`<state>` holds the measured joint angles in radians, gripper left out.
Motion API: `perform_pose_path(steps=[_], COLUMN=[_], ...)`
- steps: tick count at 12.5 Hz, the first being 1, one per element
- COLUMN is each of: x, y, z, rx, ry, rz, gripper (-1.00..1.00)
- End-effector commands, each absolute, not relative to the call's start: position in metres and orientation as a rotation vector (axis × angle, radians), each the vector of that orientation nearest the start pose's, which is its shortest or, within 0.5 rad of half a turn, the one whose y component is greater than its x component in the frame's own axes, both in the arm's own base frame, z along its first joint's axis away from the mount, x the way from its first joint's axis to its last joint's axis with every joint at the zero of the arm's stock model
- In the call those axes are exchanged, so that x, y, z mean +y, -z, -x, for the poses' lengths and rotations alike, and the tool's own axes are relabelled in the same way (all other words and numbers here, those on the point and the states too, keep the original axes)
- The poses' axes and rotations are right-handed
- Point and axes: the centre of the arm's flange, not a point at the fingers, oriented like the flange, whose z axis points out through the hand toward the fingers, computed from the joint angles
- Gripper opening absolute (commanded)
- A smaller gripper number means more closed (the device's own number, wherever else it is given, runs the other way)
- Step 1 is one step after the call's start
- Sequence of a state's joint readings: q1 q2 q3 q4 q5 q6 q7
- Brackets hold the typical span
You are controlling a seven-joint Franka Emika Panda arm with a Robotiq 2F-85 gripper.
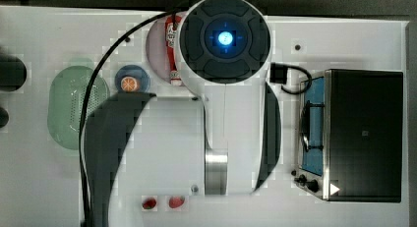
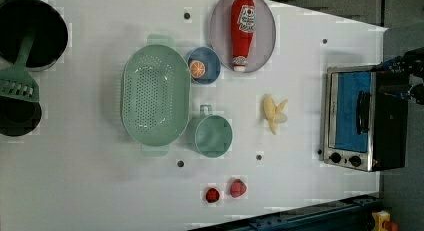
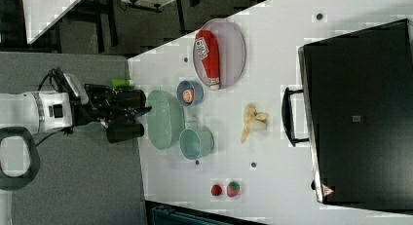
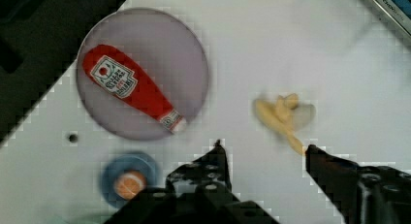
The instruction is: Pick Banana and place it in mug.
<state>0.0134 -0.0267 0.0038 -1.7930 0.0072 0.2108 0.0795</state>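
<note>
and here's the arm (image 1: 216, 114) from the top view — glossy white shell, rounded, with a dark grey circular cap and a blue light glowing at its centre. a brushed metal band rings one link, and a black cable (image 1: 98, 79) loops alongside. in the right view the white link carries a grey band and a small dark square marking, ending in a black head. the wrist view shows two black fingers (image 4: 218, 158) — matte, angular, studded with small screws.
</note>
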Motion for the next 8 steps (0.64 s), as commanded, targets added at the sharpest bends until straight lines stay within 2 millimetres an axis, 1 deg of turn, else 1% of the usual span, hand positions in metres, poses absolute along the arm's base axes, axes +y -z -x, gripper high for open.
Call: perform_pose_path(steps=[1, 3, 4, 5, 6, 8], x=[-0.01, -0.01, -0.01, -0.011, -0.011, -0.013], y=[-0.626, -0.623, -0.616, -0.603, -0.587, -0.545], z=[-0.441, -0.442, -0.444, -0.446, -0.449, -0.457], rx=[1.308, 1.308, 1.309, 1.301, 1.284, 1.235], ry=[0.008, -0.001, -0.023, -0.059, -0.091, -0.139], rz=[2.861, 2.865, 2.87, 2.883, 2.898, 2.928], gripper=[0.59, 0.99, 1.0, 1.0, 1.0, 1.0])
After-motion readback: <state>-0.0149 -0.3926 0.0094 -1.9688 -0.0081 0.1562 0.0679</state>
